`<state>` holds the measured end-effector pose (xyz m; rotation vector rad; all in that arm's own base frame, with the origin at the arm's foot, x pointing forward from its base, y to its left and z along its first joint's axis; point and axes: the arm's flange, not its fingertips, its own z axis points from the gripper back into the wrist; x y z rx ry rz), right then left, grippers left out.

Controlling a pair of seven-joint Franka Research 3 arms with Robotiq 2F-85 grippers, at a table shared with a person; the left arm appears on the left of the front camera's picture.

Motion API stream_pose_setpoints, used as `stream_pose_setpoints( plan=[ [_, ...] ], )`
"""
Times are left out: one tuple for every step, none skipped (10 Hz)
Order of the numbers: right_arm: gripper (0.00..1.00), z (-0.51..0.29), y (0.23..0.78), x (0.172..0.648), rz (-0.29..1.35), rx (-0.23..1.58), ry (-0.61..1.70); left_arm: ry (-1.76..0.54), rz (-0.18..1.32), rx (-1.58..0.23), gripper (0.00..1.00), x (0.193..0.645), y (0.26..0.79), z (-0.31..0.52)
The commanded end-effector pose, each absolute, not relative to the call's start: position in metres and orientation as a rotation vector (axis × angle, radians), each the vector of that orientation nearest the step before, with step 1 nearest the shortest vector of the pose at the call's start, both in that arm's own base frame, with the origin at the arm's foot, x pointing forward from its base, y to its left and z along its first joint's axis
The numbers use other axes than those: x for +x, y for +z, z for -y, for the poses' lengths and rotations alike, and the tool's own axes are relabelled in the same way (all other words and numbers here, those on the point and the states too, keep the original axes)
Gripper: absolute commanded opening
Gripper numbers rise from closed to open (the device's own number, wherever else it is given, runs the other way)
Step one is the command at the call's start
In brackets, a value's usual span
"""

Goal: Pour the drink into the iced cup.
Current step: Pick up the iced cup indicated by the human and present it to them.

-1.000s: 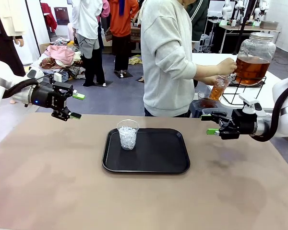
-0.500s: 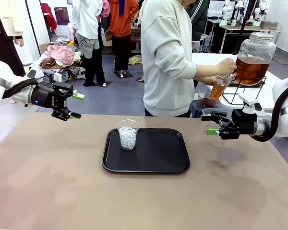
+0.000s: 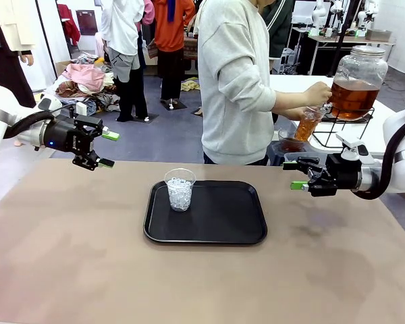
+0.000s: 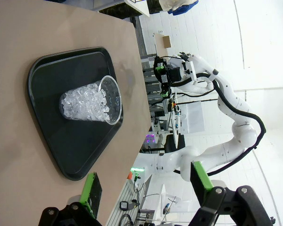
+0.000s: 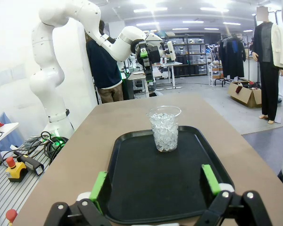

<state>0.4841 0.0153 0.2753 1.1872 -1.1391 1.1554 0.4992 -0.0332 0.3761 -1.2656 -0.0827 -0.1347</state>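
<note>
Desk surface, a plain brown sheet, runs from the near edge to the far one. A black tray lies flat at the middle of the desk, somewhat closer to the far edge. The iced cup, clear plastic and packed with ice cubes, stands upright on the tray's left part, toward its far-left corner.

Farther back, the left gripper hovers above the desk's far-left corner. Its jaws are spread wide with nothing between the green pads. The right gripper hangs over the far-right edge, likewise wide apart and holding nothing. Both point inward toward the tray, well apart from the cup.

Beyond the far edge a person in a pale sweatshirt stands turned toward a white side table. One hand is at the tap of a large glass jar resting on a black wire stand. The drink, amber-brown, fills the jar's lower part. Some of it is also in a small cup held tilted just under the tap.
</note>
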Motion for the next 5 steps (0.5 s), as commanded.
stream_pose_setpoints(
  plan=[
    [1.00, -0.0162, 0.2775, 0.4853, 1.140, 1.182, 1.162, -0.135, 0.089, -1.262, 1.00, 0.4981, 0.3785, 0.0334],
    [1.00, -0.0162, 0.2775, 0.4853, 1.140, 1.182, 1.162, -0.135, 0.089, -1.262, 1.00, 0.4981, 0.3785, 0.0334],
    [1.00, -0.0162, 0.2775, 0.4853, 1.140, 1.182, 1.162, -0.135, 0.089, -1.262, 1.00, 0.4981, 0.3785, 0.0334],
    [1.00, -0.0162, 0.2775, 0.4853, 1.140, 1.182, 1.162, -0.135, 0.089, -1.262, 1.00, 0.4981, 0.3785, 0.0334],
    [1.00, -0.0162, 0.2775, 0.4853, 1.140, 1.182, 1.162, -0.135, 0.089, -1.262, 1.00, 0.4981, 0.3785, 0.0334]
  ],
)
